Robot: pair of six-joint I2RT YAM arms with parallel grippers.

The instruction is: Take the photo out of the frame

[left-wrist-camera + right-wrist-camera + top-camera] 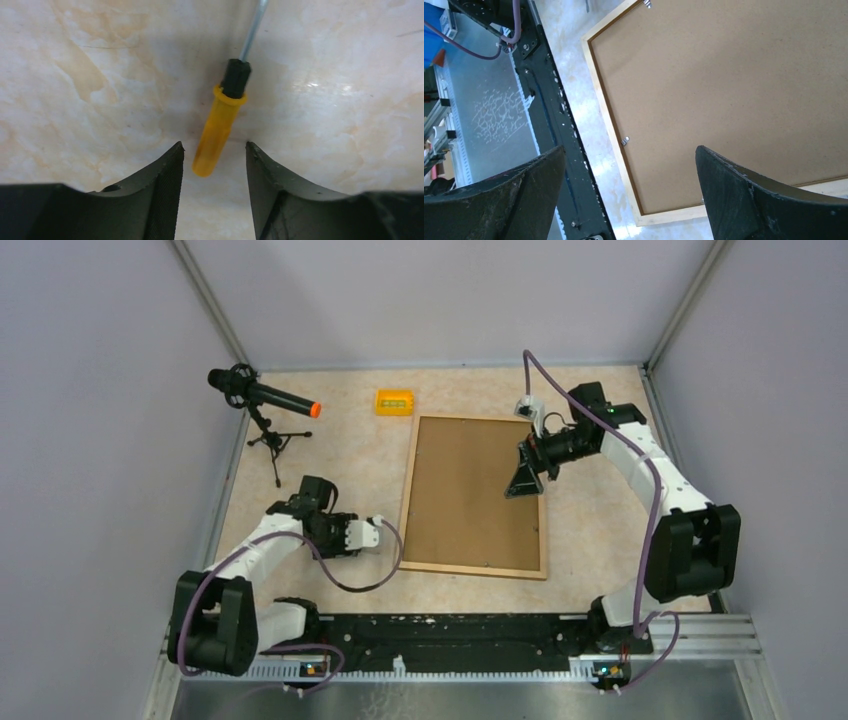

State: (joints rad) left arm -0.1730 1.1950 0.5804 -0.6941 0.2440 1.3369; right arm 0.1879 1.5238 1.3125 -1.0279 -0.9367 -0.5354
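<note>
The frame [475,495] lies back-up between the arms, so the photo is hidden under its fibreboard. The right gripper [630,150] hangs wide open above it, empty. The left gripper [214,146], partly open, straddles a yellow screwdriver [218,125] without touching it; the picture edge cuts off the screwdriver's shaft.

The left arm [262,540] and right arm [640,455] have white link shells and black joint housings. A purple cable [527,365] follows each one. The left hand [215,150] and right hand [630,147] carry dark, tapered fingers [162,200] with fine ribbing inside.
</note>
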